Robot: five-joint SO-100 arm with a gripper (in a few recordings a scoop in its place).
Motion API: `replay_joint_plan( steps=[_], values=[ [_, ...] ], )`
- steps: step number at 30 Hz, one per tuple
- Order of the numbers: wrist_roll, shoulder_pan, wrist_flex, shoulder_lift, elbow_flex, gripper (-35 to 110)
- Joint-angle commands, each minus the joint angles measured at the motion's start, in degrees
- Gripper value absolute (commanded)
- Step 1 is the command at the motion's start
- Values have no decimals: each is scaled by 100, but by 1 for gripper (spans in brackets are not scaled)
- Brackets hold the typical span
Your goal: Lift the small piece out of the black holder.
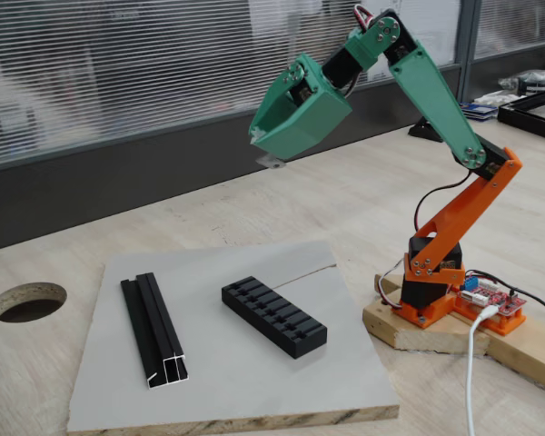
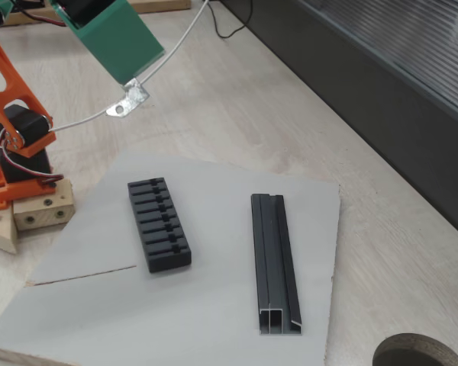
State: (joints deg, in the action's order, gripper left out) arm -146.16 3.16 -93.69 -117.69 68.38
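Note:
The black holder (image 1: 274,315) (image 2: 158,223), a slotted block, lies on the grey board (image 1: 245,391) (image 2: 214,320), and its slots look empty. High above the board hangs my green gripper (image 1: 271,156) (image 2: 133,81), shut on the small piece (image 1: 272,163) (image 2: 133,100). That piece is a thin flat grey metal tab with a hole, and it sticks out below the fingertips. It is well clear of the holder, up and toward the arm's base.
A longer black grooved rail (image 1: 154,329) (image 2: 274,261) lies on the same board beside the holder. The wooden table has a round hole (image 1: 27,301) (image 2: 420,354). The orange arm base (image 1: 445,272) (image 2: 15,145) stands on wood blocks, with a white cable (image 1: 472,363) running off it.

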Motion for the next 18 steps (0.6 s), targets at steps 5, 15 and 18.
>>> replay_joint_plan(
  steps=[5,15,18],
  values=[
    [-53,62,-79,-88,26,3],
    [-53,62,-79,-79,26,3],
    [-53,62,-79,-79,26,3]
  ],
)
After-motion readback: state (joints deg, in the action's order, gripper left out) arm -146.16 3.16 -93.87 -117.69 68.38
